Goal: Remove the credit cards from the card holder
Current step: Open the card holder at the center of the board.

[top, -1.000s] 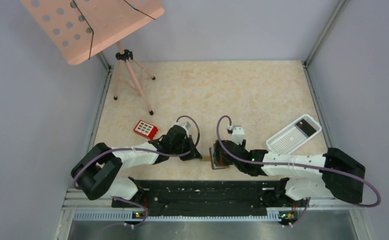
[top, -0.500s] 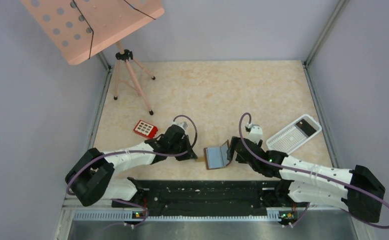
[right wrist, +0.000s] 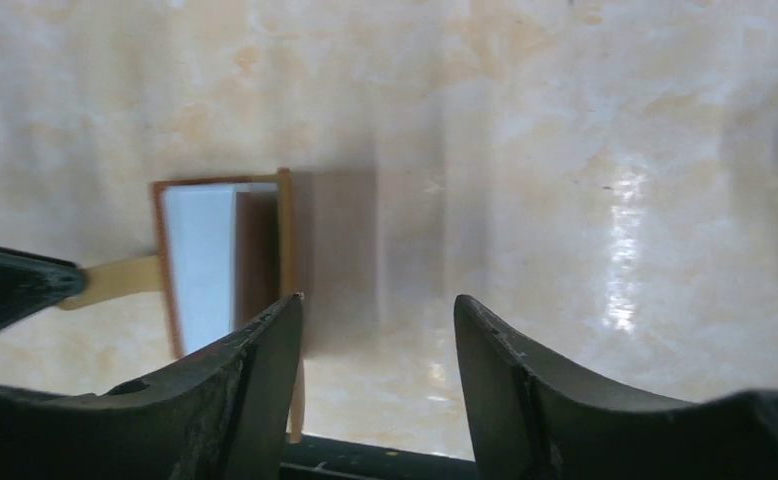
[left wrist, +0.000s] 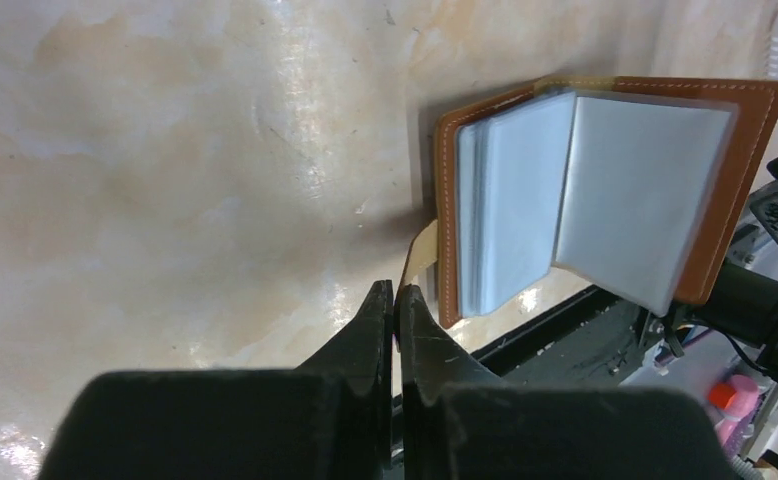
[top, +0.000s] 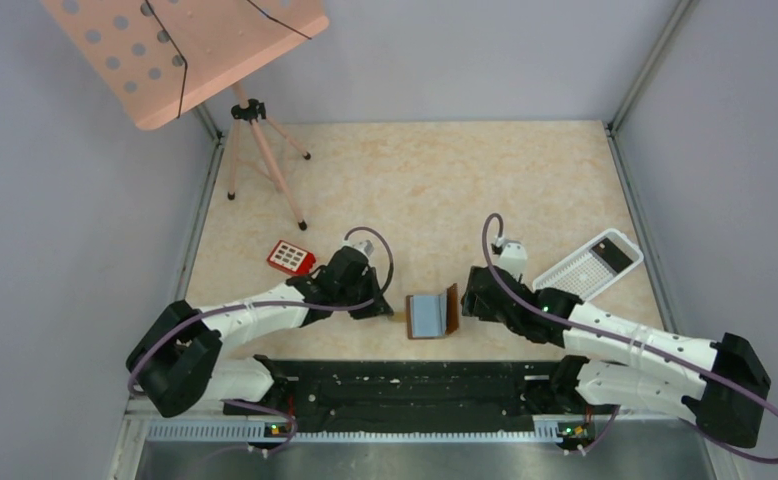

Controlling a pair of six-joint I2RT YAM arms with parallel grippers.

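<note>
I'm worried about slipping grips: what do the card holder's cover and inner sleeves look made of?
The card holder: its cover looks like matte brown leather or imitation, given the pale stitching along the edge. Its sleeves look like thin translucent blue-grey plastic with a soft sheen, probably flexible.

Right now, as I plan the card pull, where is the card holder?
In the top view, the card holder lies open near the table's front edge, between the left gripper, pinching its tab, and the open right gripper.

One card holder (top: 431, 315); one red keypad block (top: 291, 257); one white tray (top: 573, 278); one pink stand (top: 205, 60)
</note>
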